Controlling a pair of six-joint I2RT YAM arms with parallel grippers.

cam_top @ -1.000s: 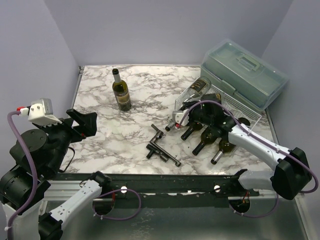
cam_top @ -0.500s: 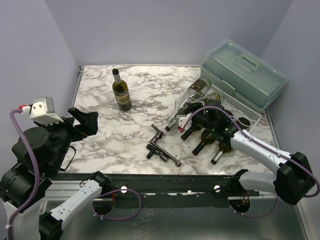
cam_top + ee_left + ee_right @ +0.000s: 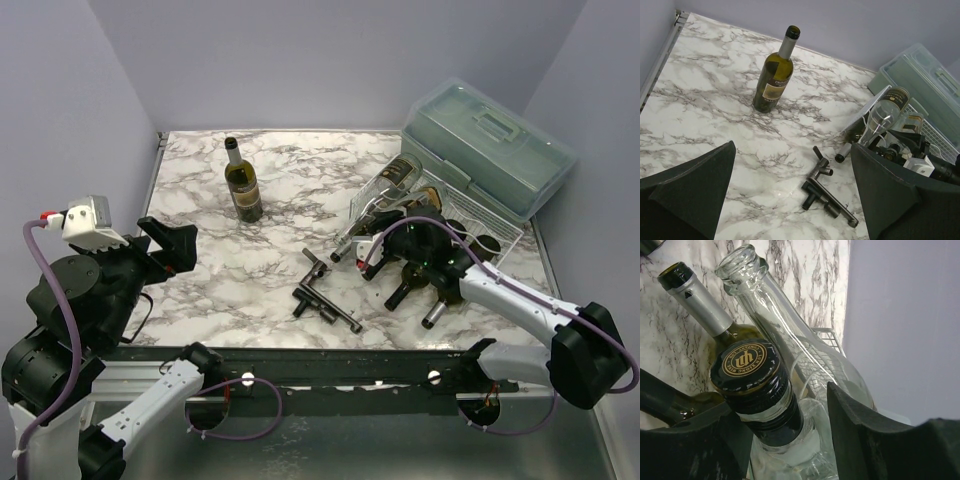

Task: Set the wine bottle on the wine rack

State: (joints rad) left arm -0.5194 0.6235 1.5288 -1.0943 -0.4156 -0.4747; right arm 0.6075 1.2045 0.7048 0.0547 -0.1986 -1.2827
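A dark green wine bottle (image 3: 243, 186) stands upright at the back left of the marble table; it also shows in the left wrist view (image 3: 773, 75). The silver wire wine rack (image 3: 500, 233) sits at the right and holds several lying bottles. My right gripper (image 3: 392, 248) is at the rack's near-left side. Its jaws are open around the black-capped neck of a clear bottle (image 3: 752, 375), with a gap on the right side. A clear uncapped bottle (image 3: 775, 295) and a foil-necked green bottle (image 3: 695, 295) lie beside it. My left gripper (image 3: 165, 245) is open, empty and raised at the left.
A translucent grey-green lidded box (image 3: 490, 150) stands behind the rack. A dark metal tool (image 3: 325, 298) lies mid-table, also in the left wrist view (image 3: 827, 189). A clear bottle (image 3: 378, 192) leans on the rack's left edge.
My right gripper has opened wider and come down slightly. The left arm has barely shifted. The upright bottle has not moved.
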